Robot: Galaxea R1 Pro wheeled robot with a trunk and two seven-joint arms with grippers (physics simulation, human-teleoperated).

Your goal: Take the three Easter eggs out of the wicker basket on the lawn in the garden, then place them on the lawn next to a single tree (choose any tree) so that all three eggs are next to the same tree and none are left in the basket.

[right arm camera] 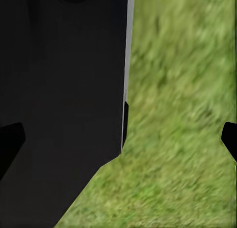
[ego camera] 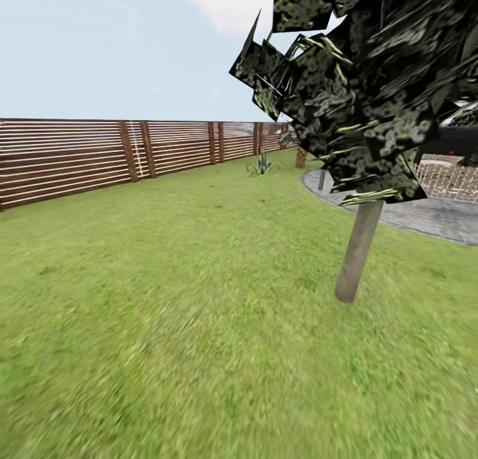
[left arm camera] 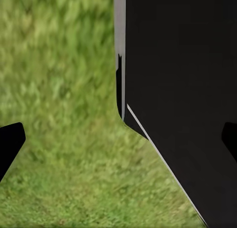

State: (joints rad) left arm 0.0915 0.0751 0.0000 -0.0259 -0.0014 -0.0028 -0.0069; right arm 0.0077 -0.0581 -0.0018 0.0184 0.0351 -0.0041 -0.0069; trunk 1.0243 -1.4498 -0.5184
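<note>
Left wrist view, left pincer [left arm camera: 118, 139]: two dark fingertips sit far apart at the frame's edges, so it stands released and empty, with blurred grass and a black panel of the robot's own body [left arm camera: 182, 89] between them.

Right wrist view, right pincer [right arm camera: 118, 139]: the same picture mirrored, tips wide apart, released, nothing held; the robot's black body [right arm camera: 59, 89] lies beside grass.

Lawn [ego camera: 166, 326]: mottled green, smeared as if the camera is moving; it runs out on every side of the tree.

Tree [ego camera: 358, 250]: a straight grey-brown trunk rising from the grass, dark blocky leaves above it; this is the landmark for all else, and a fair choice for the drop spot.

Fence [ego camera: 99, 154]: brown slatted boards well beyond the tree, along the far edge of the grass.

Paved path [ego camera: 425, 213]: grey, curving just behind the tree.

Small spiky plant [ego camera: 263, 164]: far behind the tree, near the fence.

Eggs and basket: I cannot tell where they are from these frames.

Step in hand: by my judgement, travelling to find the basket, both pincers free.

Doing it well: keep the tree's position in mind, turn steadily until the basket appears, approach squarely and stop close enough to reach down over its rim.
</note>
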